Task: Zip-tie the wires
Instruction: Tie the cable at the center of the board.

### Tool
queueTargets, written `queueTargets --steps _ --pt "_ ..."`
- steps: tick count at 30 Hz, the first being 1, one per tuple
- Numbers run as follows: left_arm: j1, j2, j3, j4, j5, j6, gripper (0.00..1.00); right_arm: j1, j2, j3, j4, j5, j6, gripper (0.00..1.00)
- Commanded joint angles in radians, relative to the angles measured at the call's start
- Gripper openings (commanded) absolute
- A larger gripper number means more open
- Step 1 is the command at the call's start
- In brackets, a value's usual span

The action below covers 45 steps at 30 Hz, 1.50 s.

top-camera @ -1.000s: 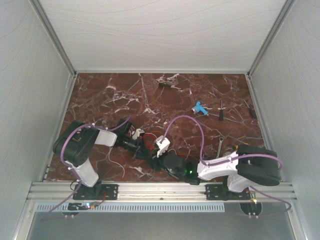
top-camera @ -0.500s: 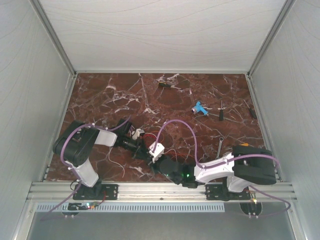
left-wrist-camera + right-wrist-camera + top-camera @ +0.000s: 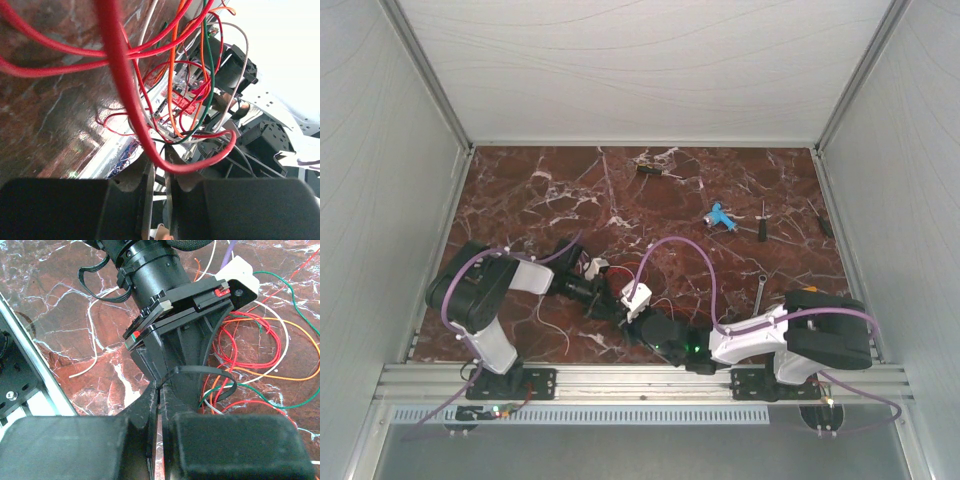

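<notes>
While wires (image 3: 252, 335) sprawl beside | right hand (image 3: 159, 392) clamped on zip tie (image 3: 200, 369) | left hand (image 3: 159, 167) barely parted, hold unclear

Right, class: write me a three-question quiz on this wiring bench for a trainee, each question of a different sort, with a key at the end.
1. Short answer: which arm's jaws pinch the end of the zip tie, which curves into a loop?
2. True or false: the wires lie in one neat straight bundle.
3. Multiple choice: where is the blue tool?
A. lying free on the far right part of the table
B. clamped in the left jaws
C. on the metal rail at the near edge

Key: 1. the right jaws; 2. false, they are a loose tangle of red, orange, green and white strands; 3. A.
</notes>
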Motion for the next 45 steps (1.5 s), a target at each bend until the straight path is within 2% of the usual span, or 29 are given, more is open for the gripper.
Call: queueTargets --steps 1,20,24,29,45 --pt "-0.007 -0.002 -0.017 -0.024 0.03 -0.04 0.13 -0.007 -0.008 -0.011 0.056 0.017 0.007 0.0" --pt "-0.007 -0.043 -0.046 -0.026 0.048 -0.047 0.13 -0.026 -0.009 -0.034 0.083 0.027 -0.009 0.0" --pt "-0.007 -0.047 -0.047 -0.022 0.048 -0.051 0.1 -0.027 -0.005 -0.032 0.087 0.024 -0.011 0.0" --pt "-0.007 -0.044 -0.05 -0.013 0.048 -0.054 0.0 -0.027 0.001 -0.032 0.091 0.022 -0.011 0.0" --pt "-0.007 -0.04 -0.051 -0.003 0.052 -0.064 0.0 0.015 0.081 -0.028 0.128 0.037 -0.034 0.0"
